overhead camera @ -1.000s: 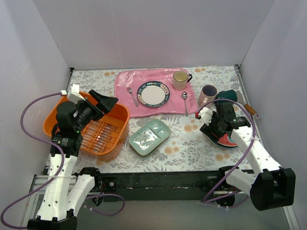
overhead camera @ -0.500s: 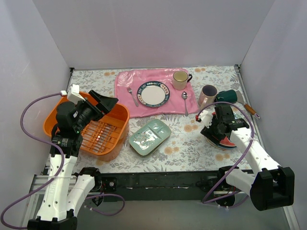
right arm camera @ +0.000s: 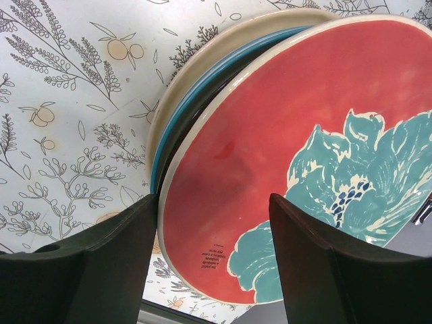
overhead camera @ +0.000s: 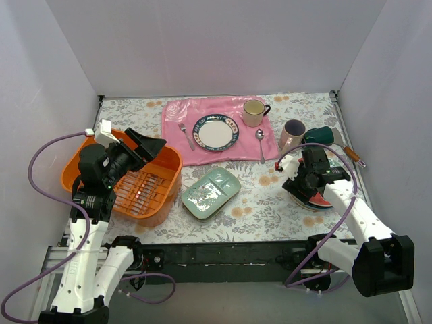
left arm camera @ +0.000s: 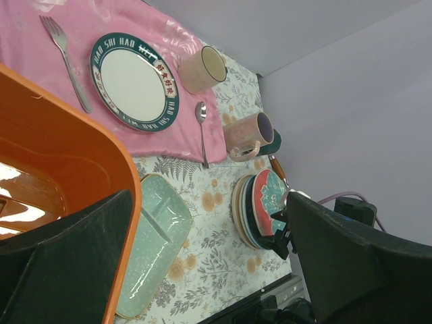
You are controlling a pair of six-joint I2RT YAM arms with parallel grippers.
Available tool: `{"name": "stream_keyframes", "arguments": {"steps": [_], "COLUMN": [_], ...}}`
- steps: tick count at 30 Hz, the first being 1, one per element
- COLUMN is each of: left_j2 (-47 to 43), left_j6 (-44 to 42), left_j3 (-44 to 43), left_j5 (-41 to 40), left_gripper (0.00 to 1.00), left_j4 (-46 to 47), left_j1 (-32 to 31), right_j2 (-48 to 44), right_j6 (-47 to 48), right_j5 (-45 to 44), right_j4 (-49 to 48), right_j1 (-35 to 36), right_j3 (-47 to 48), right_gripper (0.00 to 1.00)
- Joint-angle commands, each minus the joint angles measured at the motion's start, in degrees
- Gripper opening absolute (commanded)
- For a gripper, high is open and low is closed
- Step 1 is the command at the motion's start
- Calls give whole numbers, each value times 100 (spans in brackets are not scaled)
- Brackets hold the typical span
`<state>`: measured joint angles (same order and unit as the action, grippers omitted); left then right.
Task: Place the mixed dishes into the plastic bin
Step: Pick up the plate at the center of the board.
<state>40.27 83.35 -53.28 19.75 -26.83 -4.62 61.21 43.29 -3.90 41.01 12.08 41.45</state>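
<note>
A stack of round plates [overhead camera: 317, 198] sits at the right, topped by a red plate with a teal flower [right arm camera: 283, 155]. My right gripper [overhead camera: 302, 181] hovers over the stack's left side. It is open, and the red plate's face fills the gap between the fingers [right arm camera: 212, 263]. The pale green divided tray [overhead camera: 211, 193] lies mid-table. A pink mug [overhead camera: 292, 133] and a dark green mug [overhead camera: 322, 135] stand behind the stack. My left gripper [overhead camera: 150, 146] is open above the orange plastic bin [overhead camera: 172, 156], holding nothing.
On the pink cloth mat [overhead camera: 177, 111] at the back lie a blue-rimmed white plate [overhead camera: 216, 131], a cream mug [overhead camera: 254, 112], a fork [overhead camera: 186, 135] and a spoon [overhead camera: 260, 143]. White walls enclose the table on three sides.
My right gripper has shifted slightly over the plate stack, still open. The left arm has not moved.
</note>
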Motion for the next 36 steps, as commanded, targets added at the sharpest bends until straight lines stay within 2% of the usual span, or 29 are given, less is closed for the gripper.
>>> {"name": "stream_keyframes", "arguments": {"steps": [1, 7, 17, 29, 36], "left_j2": [-90, -107, -134, -142, -107], "left_j6": [-73, -73, -91, -56, -38], "left_j3": [-78, -95, -104, -113, -104], "left_j5": [-32, -32, -41, -41, -15], "left_gripper": [98, 98, 98, 98, 98], "left_j4": [-77, -103, -138, -138, -103], "left_j1": [23, 23, 23, 23, 23], "right_j2": [-30, 110, 198, -21, -653], "right_j6": [127, 285, 365, 487, 768], "right_j5": [-164, -94, -198, -427, -735], "right_j4": [-129, -33, -225, -744, -1394], "right_j1": [-65, -205, -276, -276, -250], "right_j3": [372, 530, 496, -225, -1007], "right_gripper": [73, 76, 75, 68, 68]}}
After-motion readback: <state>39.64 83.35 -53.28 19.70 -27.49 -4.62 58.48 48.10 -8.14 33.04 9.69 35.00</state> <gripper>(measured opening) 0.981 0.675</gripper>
